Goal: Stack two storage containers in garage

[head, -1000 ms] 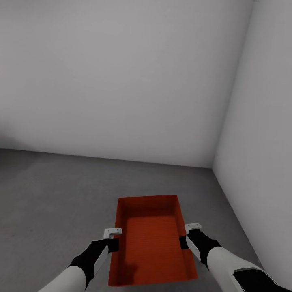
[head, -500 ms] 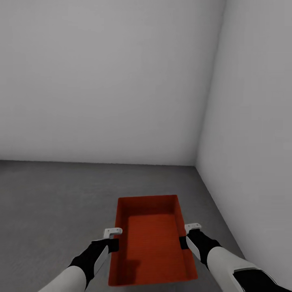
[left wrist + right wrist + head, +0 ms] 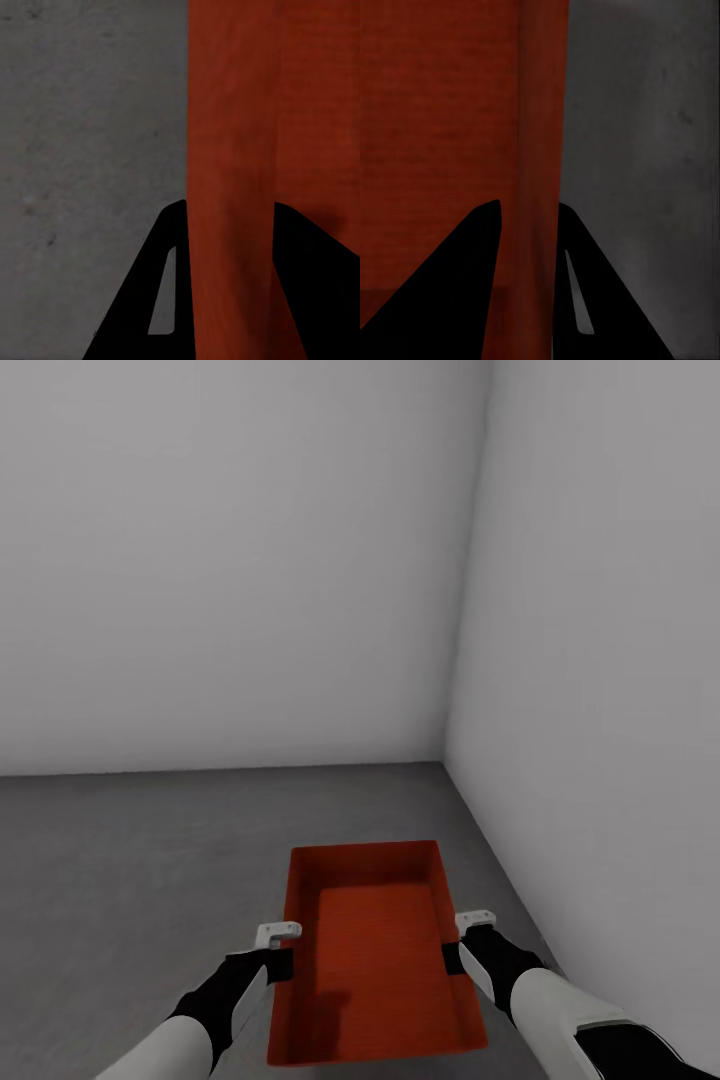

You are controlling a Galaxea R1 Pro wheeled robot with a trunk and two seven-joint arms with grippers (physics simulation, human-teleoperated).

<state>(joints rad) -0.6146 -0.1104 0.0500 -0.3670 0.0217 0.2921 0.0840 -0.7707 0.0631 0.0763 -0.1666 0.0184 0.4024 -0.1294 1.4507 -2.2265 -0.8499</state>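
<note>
The storage container [image 3: 375, 955], red-orange and open-topped, hangs between the two arms above the dark grey concrete floor [image 3: 130, 860], near a corner of plain white walls [image 3: 220, 560]. The left gripper [image 3: 283, 950] pinches its left wall, the right gripper [image 3: 456, 943] its right wall, one finger inside and one outside each.
</note>
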